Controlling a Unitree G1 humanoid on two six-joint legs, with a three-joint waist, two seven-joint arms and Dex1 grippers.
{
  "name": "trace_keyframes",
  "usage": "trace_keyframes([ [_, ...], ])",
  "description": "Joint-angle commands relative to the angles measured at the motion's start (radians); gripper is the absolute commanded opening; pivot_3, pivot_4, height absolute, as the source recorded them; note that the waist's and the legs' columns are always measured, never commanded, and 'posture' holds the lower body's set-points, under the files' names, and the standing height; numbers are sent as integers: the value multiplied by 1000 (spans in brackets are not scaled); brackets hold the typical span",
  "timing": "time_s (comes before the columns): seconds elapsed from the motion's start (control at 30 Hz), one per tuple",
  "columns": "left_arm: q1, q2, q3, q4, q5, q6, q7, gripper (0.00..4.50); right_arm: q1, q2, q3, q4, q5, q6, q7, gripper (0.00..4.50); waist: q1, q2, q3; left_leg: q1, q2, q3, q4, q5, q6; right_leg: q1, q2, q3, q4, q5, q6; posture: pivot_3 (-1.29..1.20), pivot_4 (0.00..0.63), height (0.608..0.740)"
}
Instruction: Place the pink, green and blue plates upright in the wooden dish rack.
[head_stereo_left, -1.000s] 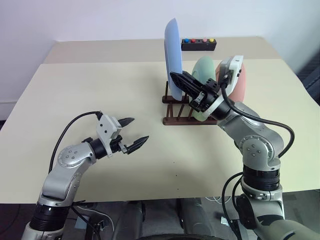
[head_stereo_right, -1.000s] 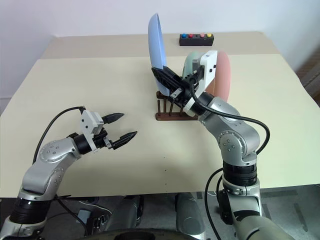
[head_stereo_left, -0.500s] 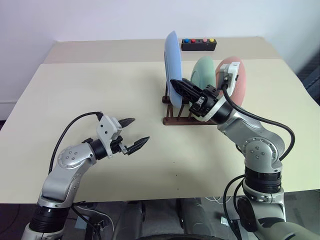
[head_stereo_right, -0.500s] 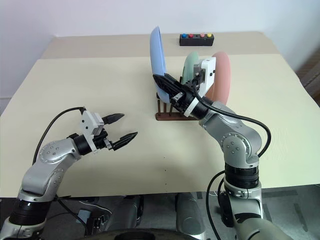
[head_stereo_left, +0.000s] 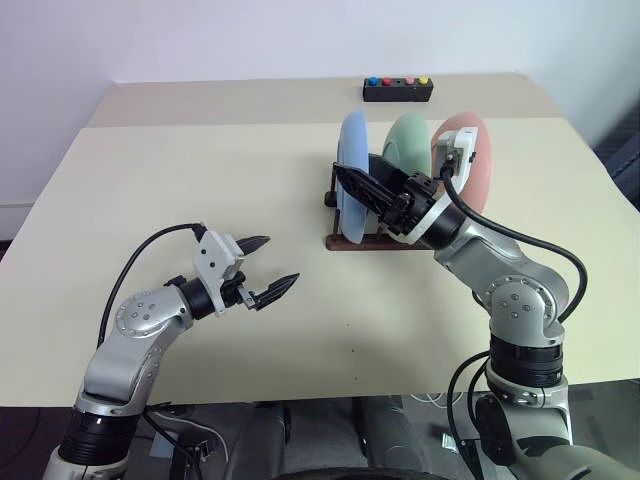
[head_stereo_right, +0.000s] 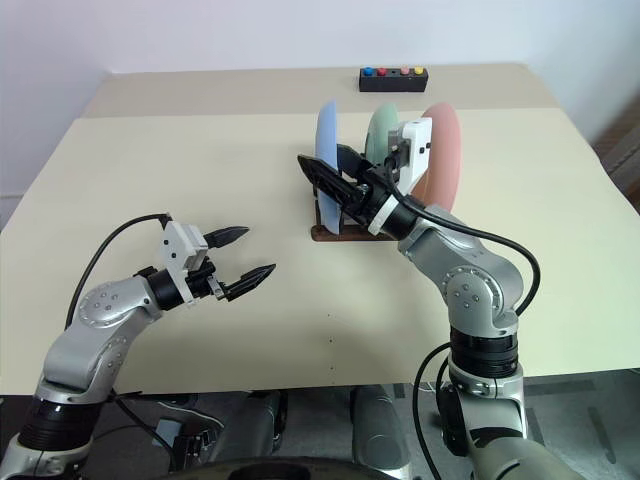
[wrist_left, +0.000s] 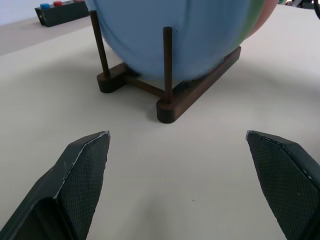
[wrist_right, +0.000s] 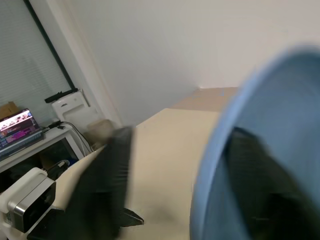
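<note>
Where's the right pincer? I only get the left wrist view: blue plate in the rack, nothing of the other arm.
Observer: The right pincer is at the blue plate, open, with one finger on each side of its near edge.
Operator: Are the other two plates racked?
Observer: Yes. The green plate and the pink plate stand upright in the wooden dish rack. From the robot's left to its right the order is blue, green, pink.
</note>
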Motion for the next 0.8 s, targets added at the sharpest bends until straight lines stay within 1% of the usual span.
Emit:
trace_keyframes([
  [0.03,-12,1,4,-38,-5,-12,1,4500,-6,-6,-14,-19,13,-12,3,4488,0,0,0,0,0,0,0,0,0,0,0,0,0,0,0,0,150,740],
  [0.4,-20,-3,-2,-30,-4,-15,0,4500,-16,-36,9,-42,-61,-47,5,4488,0,0,0,0,0,0,0,0,0,0,0,0,0,0,0,0,150,740],
  [0.67,-29,-10,-6,-21,-1,-19,-4,4500,-40,-90,37,-76,-131,-77,22,4488,0,0,0,0,0,0,0,0,0,0,0,0,0,0,0,0,150,740],
  [0.8,-35,-13,-9,-14,-1,-23,-7,4500,-53,-121,34,-108,-128,-69,39,4488,0,0,0,0,0,0,0,0,0,0,0,0,0,0,0,0,150,740],
])
